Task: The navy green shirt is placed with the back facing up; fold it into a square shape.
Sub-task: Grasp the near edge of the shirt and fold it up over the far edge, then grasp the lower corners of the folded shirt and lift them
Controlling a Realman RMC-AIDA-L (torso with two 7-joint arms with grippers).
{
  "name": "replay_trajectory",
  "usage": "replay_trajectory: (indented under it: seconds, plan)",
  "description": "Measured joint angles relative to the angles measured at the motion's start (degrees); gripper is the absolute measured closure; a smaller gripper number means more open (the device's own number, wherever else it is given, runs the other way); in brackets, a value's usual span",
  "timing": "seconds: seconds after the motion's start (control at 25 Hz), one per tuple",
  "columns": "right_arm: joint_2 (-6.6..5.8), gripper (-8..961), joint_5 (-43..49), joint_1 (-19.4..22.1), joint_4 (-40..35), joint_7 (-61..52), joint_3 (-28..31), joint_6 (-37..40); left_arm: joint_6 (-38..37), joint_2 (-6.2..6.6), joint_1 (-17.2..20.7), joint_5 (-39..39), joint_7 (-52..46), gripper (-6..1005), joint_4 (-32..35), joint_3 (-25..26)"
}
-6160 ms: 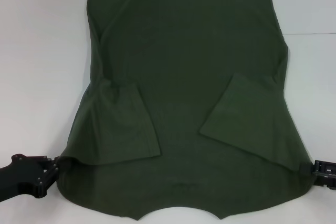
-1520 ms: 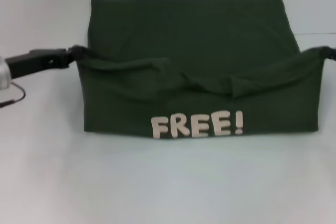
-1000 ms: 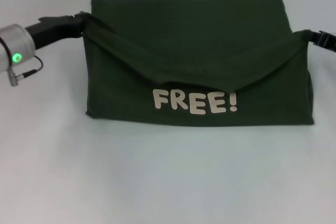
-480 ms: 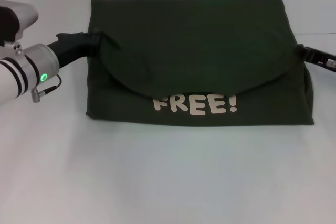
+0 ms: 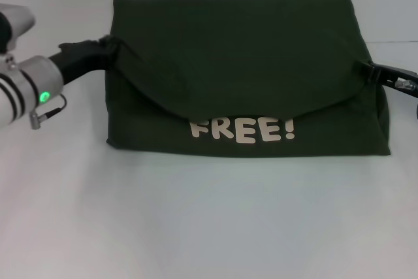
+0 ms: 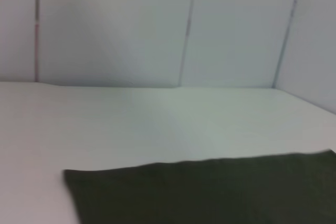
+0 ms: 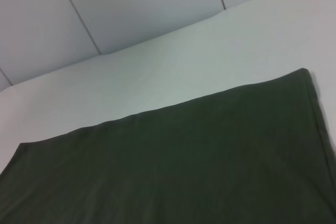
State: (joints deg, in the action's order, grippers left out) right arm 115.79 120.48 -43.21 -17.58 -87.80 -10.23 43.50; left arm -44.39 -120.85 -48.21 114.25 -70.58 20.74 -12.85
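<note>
The navy green shirt (image 5: 241,50) lies doubled over on the white table, with cream "FREE!" lettering (image 5: 245,130) showing on the near layer. A top flap sags in a curve between my two grippers. My left gripper (image 5: 108,49) pinches the flap's bunched left corner at the shirt's left edge. My right gripper (image 5: 361,70) holds the flap's right corner at the right edge. Both wrist views show plain green cloth (image 6: 210,192) (image 7: 184,161) with the white table and pale wall panels beyond, and no fingers.
White table (image 5: 196,227) stretches in front of the shirt and to both sides. My left arm's silver wrist with a green light (image 5: 29,93) sits to the left of the shirt. Pale wall panels (image 6: 157,24) stand beyond the table's far edge.
The near half was lifted and carried over toward the far edge, exposing the lettering. In the last half second the flap has hardly changed, and both grippers shifted only slightly.
</note>
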Motion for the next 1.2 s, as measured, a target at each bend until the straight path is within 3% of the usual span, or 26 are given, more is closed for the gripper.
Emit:
replay_trajectory:
  seconds: [0.2,0.4,0.72,0.8,1.08,1.2]
  plan:
    - [0.02,748,-0.3,0.1,-2.8,-0.5,0.1,0.6,-5.4,-0.21,2.8,0.0,-7.9,778,5.9,-0.3]
    - [-0.76,534,-4.3,2.1,-5.4,-0.9,-0.2,4.9,-14.9,-0.56,6.9,-3.3,-14.9,638,12.0,-0.3]
    - [-3.11,205,-5.4,6.3,-8.1,-8.8,-4.3,18.3,-25.3,-1.56,12.3,-8.1,-15.8,378,13.5,-0.6]
    - [-3.48,205,-5.4,7.6,-9.3,-11.6,-6.1,23.1,-27.8,-2.05,13.8,-7.7,-15.7,322,14.3,-1.8]
    - [-3.99,206,-5.9,13.1,-11.2,-17.1,-7.2,36.9,-31.1,-3.23,20.1,-6.9,-12.0,329,18.6,-9.9]
    - [-3.93,206,-6.0,14.0,-11.0,-17.7,-6.7,38.0,-30.5,-3.27,21.0,-3.6,-8.9,329,18.4,-10.2]
